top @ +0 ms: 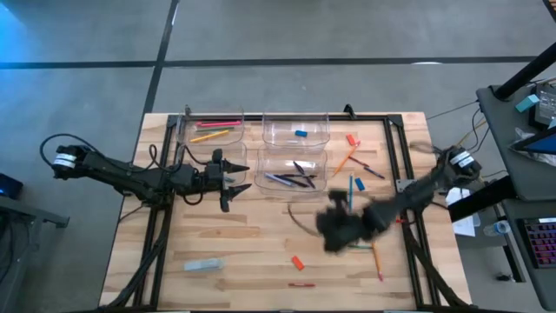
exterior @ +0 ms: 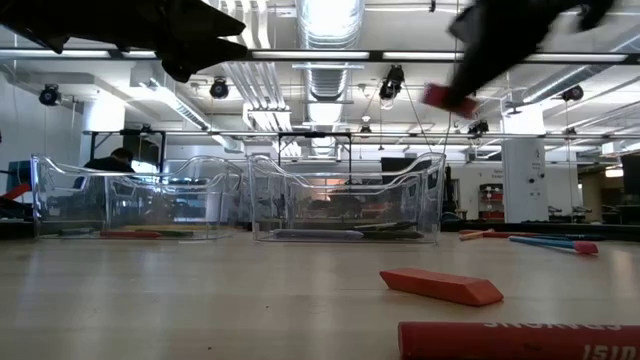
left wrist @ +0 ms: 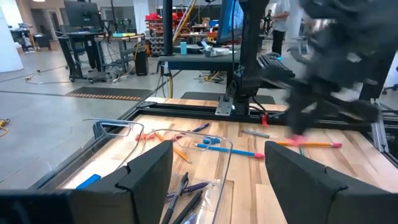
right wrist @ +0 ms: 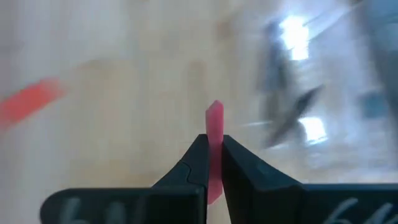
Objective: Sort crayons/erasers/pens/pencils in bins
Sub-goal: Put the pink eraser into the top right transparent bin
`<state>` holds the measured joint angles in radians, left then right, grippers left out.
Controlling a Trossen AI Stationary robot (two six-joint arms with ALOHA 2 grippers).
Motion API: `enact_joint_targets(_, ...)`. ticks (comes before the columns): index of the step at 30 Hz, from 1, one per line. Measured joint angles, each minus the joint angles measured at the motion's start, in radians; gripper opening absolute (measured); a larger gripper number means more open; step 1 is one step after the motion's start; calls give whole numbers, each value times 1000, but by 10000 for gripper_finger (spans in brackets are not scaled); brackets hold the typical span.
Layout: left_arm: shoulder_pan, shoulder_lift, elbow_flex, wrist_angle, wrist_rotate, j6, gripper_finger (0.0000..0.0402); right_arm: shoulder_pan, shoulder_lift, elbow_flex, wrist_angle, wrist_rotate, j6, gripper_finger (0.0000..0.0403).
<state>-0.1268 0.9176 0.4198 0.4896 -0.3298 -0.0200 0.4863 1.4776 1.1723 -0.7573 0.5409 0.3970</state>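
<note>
Four bins (top: 295,132) stand in a block near the far edge of the table (top: 252,239), and the pens (top: 291,180) lie in the near right one. The left gripper (top: 228,179) is just beside the near left bin, toward the left edge. The right gripper (top: 334,230) is above the table's middle, nearer the right edge, with an eraser (right wrist: 214,146) between its fingers.

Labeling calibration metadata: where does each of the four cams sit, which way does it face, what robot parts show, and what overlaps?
High: overhead, straight down; both arms, left gripper open near the bins, right gripper over the table.
Low: tabletop level, facing the room; arms enter from above.
Left wrist: past its open fingers toward the pens.
Right wrist: down its fingers, shut on a pink piece.
Shared: low and right wrist both show that pink piece.
</note>
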Motion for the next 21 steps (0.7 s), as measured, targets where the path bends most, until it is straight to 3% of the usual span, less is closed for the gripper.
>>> enact_joint_targets(3,0,0,0,0,0,0,238,-197,-36,0,83,-23,-213,16)
enact_joint_targets(6,0,0,0,-3,0,-2,238,-420,-52,-3,173,-139,-377,16)
enact_joint_targets(12,0,0,0,-19,0,-2,238,-810,-33,-5,315,-356,-516,30)
enact_joint_targets(16,0,0,0,-20,0,-1,238,-962,-3,-4,340,-439,-529,66)
enact_joint_targets(21,1,0,-1,-20,0,0,238,-1027,12,-1,330,-444,-540,141)
